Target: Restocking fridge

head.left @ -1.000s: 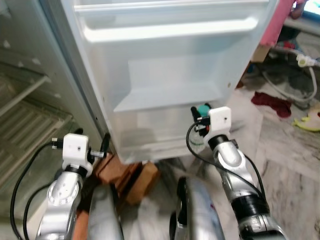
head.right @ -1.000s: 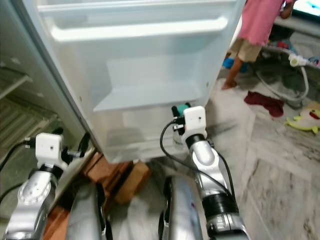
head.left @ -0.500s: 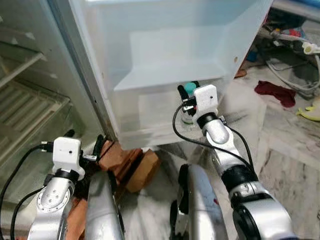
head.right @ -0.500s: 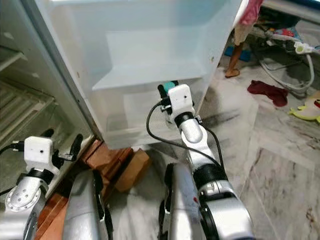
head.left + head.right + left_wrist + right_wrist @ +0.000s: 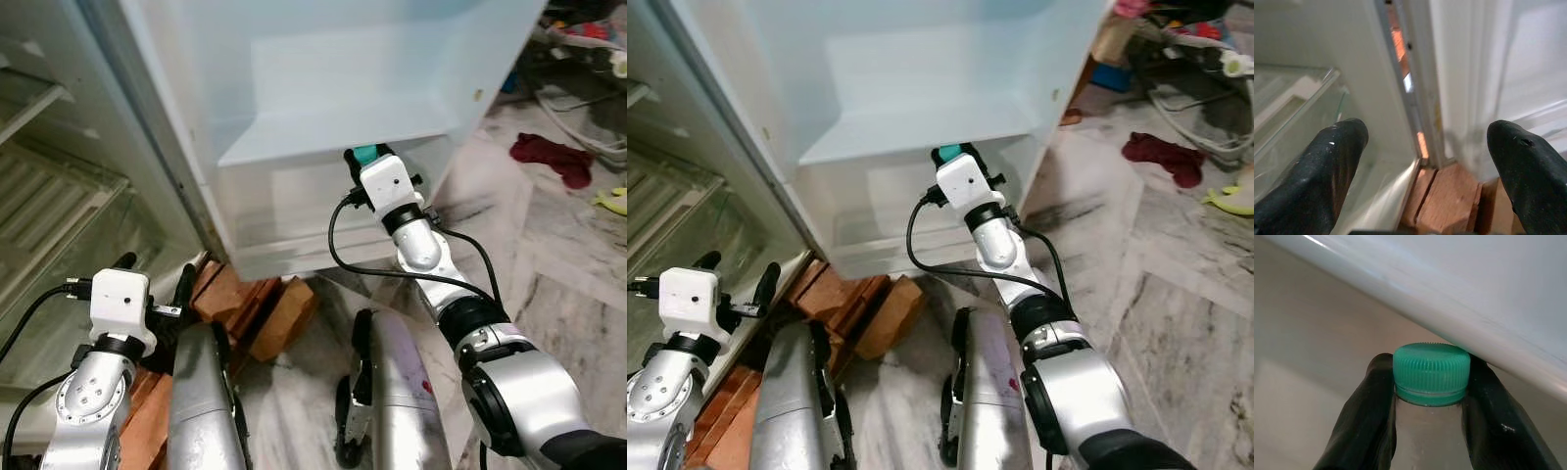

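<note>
At the fridge door's (image 5: 323,88) lowest shelf (image 5: 323,142): bottle (image 5: 1430,440) held, not yet stocked.
Right gripper (image 5: 1431,396) clamps the bottle neck under its green cap (image 5: 1431,369), just beneath the shelf rim; placement and release remain. Left gripper (image 5: 1425,161), fingers wide, idles by the hinge.

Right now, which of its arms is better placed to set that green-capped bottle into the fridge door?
The right. Its pincer grips the clear green-capped bottle at the neck, up against the white fridge door shelf. The left pincer is open and low by the reddish bricks.
</note>
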You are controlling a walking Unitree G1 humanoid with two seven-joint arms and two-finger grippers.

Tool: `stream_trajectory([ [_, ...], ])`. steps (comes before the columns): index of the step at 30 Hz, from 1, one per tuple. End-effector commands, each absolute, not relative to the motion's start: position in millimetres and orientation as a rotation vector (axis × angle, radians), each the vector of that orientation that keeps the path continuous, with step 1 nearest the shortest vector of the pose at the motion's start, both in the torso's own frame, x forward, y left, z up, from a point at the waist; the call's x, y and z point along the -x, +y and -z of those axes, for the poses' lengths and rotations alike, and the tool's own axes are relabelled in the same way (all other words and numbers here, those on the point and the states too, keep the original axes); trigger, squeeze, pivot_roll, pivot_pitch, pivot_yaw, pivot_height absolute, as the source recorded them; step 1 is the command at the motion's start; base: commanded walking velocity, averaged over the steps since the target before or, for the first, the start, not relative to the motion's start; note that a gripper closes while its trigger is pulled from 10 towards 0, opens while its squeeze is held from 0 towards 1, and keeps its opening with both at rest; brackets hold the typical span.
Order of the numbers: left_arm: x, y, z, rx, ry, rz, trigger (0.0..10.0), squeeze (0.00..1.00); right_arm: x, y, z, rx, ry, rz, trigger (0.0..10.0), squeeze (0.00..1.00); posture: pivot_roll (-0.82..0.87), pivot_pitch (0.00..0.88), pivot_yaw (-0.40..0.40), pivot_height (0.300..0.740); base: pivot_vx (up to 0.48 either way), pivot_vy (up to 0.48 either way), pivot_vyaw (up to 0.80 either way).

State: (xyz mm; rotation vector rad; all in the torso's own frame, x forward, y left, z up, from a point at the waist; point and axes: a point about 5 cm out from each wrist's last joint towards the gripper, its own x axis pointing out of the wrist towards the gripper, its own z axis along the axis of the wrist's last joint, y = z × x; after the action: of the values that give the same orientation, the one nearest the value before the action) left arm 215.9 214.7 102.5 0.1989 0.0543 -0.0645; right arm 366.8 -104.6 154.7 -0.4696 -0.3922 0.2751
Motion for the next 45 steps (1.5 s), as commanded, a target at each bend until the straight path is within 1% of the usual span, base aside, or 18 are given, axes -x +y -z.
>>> stream_trajectory([
  [1, -211.3, 217.2, -103.8, -0.222, 0.068, 0.074, 10.0, 0.00, -366.7, -113.4, -148.5, 0.481, -0.367, -0.264, 10.0, 0.00, 0.19, 0.269, -0.022, 0.517, 0.000, 0.000, 0.00],
  [7, -205.2, 221.3, -105.1, -0.236, 0.086, 0.074, 10.0, 0.00, -365.7, -98.1, -164.2, 0.412, -0.472, -0.292, 10.0, 0.00, 0.20, 0.289, -0.011, 0.517, 0.000, 0.000, 0.00],
  [11, -200.1, 223.6, -107.5, -0.254, 0.091, 0.073, 10.0, 0.00, -364.2, -91.0, -169.1, 0.363, -0.502, -0.340, 10.0, 0.00, 0.22, 0.304, -0.003, 0.517, 0.000, 0.000, 0.00],
  [17, -194.3, 227.4, -109.5, -0.271, 0.107, 0.074, 10.0, 0.00, -357.0, -73.7, -173.7, 0.308, -0.547, -0.498, 10.0, 0.00, 0.23, 0.320, 0.006, 0.517, 0.000, 0.000, 0.00],
  [20, -192.5, 229.1, -109.7, -0.283, 0.115, 0.070, 10.0, 0.00, -347.0, -66.0, -160.6, 0.358, -0.533, -0.620, 10.0, 0.00, 0.23, 0.322, 0.008, 0.517, 0.000, 0.000, 0.00],
  [24, -192.2, 229.7, -109.9, -0.287, 0.119, 0.067, 10.0, 0.00, -337.2, -72.1, -144.7, 0.439, -0.521, -0.684, 10.0, 0.00, 0.22, 0.323, 0.008, 0.517, 0.000, 0.000, 0.00],
  [27, -192.9, 229.5, -109.5, -0.289, 0.122, 0.066, 10.0, 0.00, -330.7, -78.5, -142.2, 0.571, -0.578, -0.723, 10.0, 0.00, 0.22, 0.322, 0.012, 0.517, 0.000, 0.000, 0.00],
  [29, -193.4, 229.4, -109.3, -0.288, 0.123, 0.065, 10.0, 0.00, -329.3, -81.5, -146.1, 0.641, -0.627, -0.720, 10.0, 0.00, 0.21, 0.319, 0.013, 0.517, 0.000, 0.000, 0.00],
  [31, -194.1, 229.3, -109.2, -0.287, 0.124, 0.066, 10.0, 0.00, -328.8, -83.4, -149.5, 0.673, -0.656, -0.715, 10.0, 0.00, 0.21, 0.316, 0.013, 0.517, 0.000, 0.000, 0.00],
  [32, -195.0, 228.8, -108.9, -0.286, 0.124, 0.067, 10.0, 0.00, -328.7, -86.9, -155.8, 0.730, -0.707, -0.696, 10.0, 0.00, 0.20, 0.314, 0.013, 0.517, 0.000, 0.000, 0.00],
  [35, -196.4, 227.9, -108.1, -0.285, 0.124, 0.069, 10.0, 0.00, -329.7, -91.1, -161.3, 0.761, -0.743, -0.661, 10.0, 0.00, 0.20, 0.311, 0.013, 0.517, 0.000, 0.000, 0.00],
  [36, -197.2, 227.4, -108.1, -0.284, 0.124, 0.069, 10.0, 0.00, -330.6, -92.3, -158.8, 0.796, -0.742, -0.648, 10.0, 0.00, 0.20, 0.309, 0.013, 0.517, 0.000, 0.000, 0.00],
  [42, -198.8, 226.7, -108.2, -0.282, 0.121, 0.069, 10.0, 0.00, -338.0, -102.9, -150.3, 0.838, -0.681, -0.558, 10.0, 0.00, 0.21, 0.310, 0.014, 0.517, 0.000, 0.000, 0.00],
  [44, -199.2, 226.4, -108.1, -0.282, 0.121, 0.069, 10.0, 0.00, -342.0, -108.8, -148.5, 0.840, -0.649, -0.514, 10.0, 0.00, 0.21, 0.309, 0.014, 0.517, 0.000, 0.000, 0.00],
  [45, -199.5, 226.0, -108.1, -0.282, 0.120, 0.070, 10.0, 0.00, -345.9, -116.4, -145.5, 0.828, -0.596, -0.470, 10.0, 0.00, 0.21, 0.307, 0.013, 0.517, 0.000, 0.000, 0.00],
])
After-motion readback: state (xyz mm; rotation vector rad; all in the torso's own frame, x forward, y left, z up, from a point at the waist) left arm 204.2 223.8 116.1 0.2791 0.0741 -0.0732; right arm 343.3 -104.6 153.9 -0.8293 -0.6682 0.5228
